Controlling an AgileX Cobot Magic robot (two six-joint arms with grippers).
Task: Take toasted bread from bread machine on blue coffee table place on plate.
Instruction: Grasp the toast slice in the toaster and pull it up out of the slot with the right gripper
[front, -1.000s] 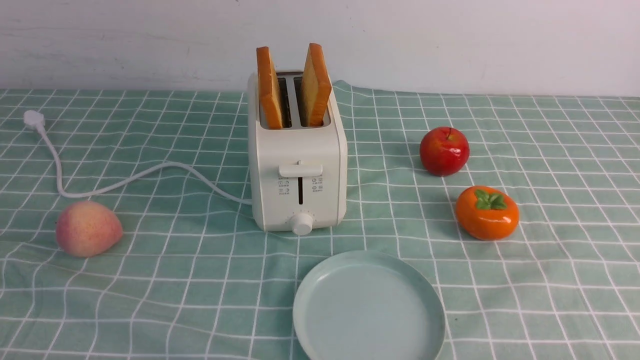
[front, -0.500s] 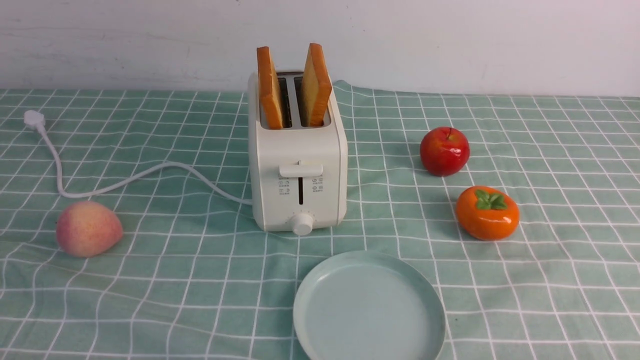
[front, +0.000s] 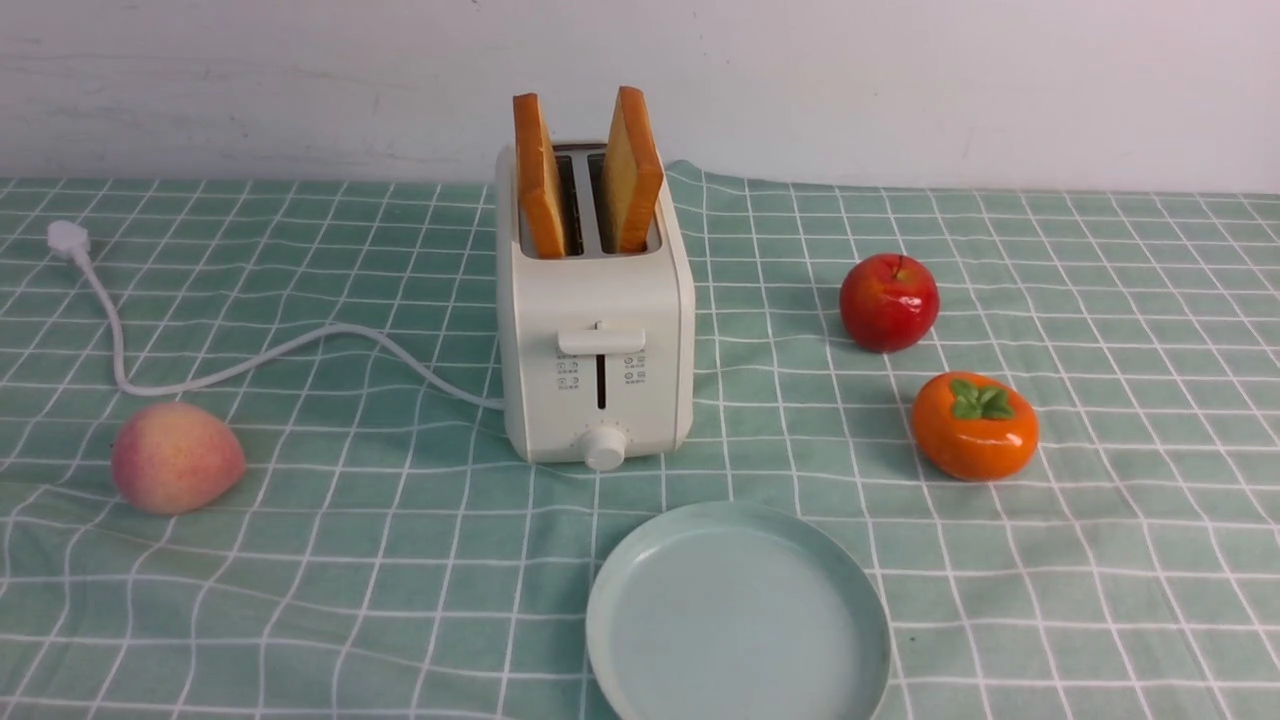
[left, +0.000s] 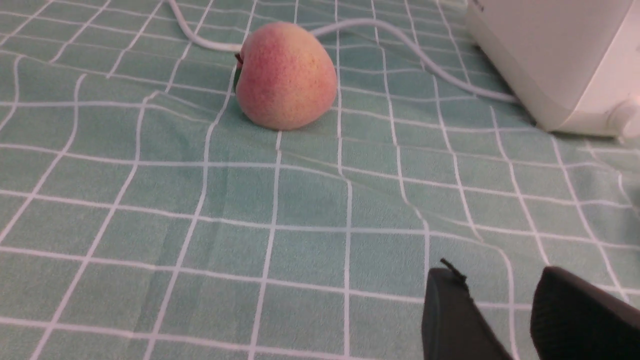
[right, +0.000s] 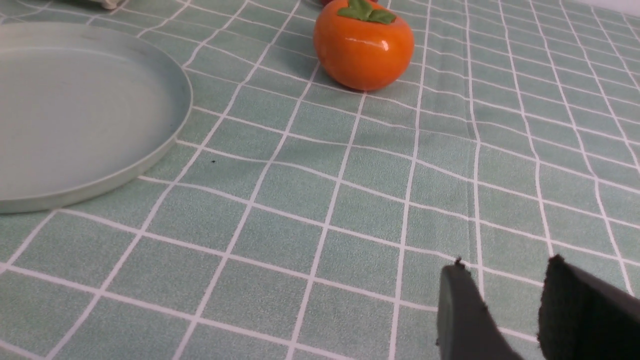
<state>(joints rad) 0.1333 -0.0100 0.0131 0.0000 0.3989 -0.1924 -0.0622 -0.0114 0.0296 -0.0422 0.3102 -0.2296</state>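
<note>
Progress: nil. Both slices of toasted bread (front: 632, 170) stand upright in the 2 slots of the bread machine (front: 595, 340), mid-counter (front: 300, 560). The plate (front: 738, 610) just in front of it is bare. All lifting and placing remains.

The left fingers (left: 452, 320) and right fingers (right: 462, 315) stand partly apart, holding nothing, low over the counter.

Not verifiable:
- the slices' lower parts, inside the slots
- the plate's near rim, cut off in the front view
- both arms, absent from that view
</note>
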